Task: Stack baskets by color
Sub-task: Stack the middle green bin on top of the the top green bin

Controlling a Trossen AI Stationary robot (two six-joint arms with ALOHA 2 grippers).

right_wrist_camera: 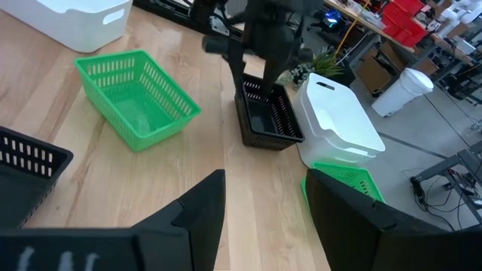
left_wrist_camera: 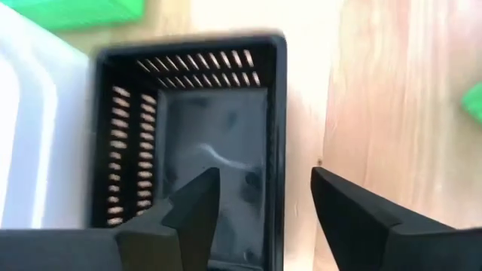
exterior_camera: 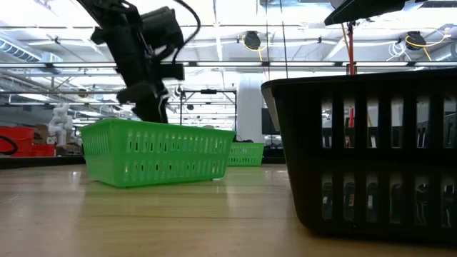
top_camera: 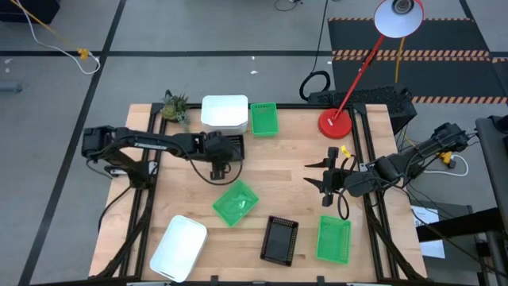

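A black mesh basket [left_wrist_camera: 196, 113] stands on the table beside the white baskets [top_camera: 225, 113], near the far edge. My left gripper [left_wrist_camera: 263, 177] hovers open over it, one finger above its inside and one beyond its long wall [left_wrist_camera: 277, 128]. The right wrist view shows that basket [right_wrist_camera: 267, 124] under the left arm. A second black basket [top_camera: 280, 238] lies near the front edge. Green baskets sit at the far edge [top_camera: 264, 119], mid-table [top_camera: 236, 202] and front right [top_camera: 333, 238]. A white basket [top_camera: 178, 248] lies front left. My right gripper [top_camera: 325, 179] waits open at the right.
A red lamp base [top_camera: 335, 123] stands at the far right, its stem leaning over the table's edge. A small plant sprig [top_camera: 175, 105] sits at the far left corner. Bare wood lies between the two arms in the table's middle [top_camera: 278, 171].
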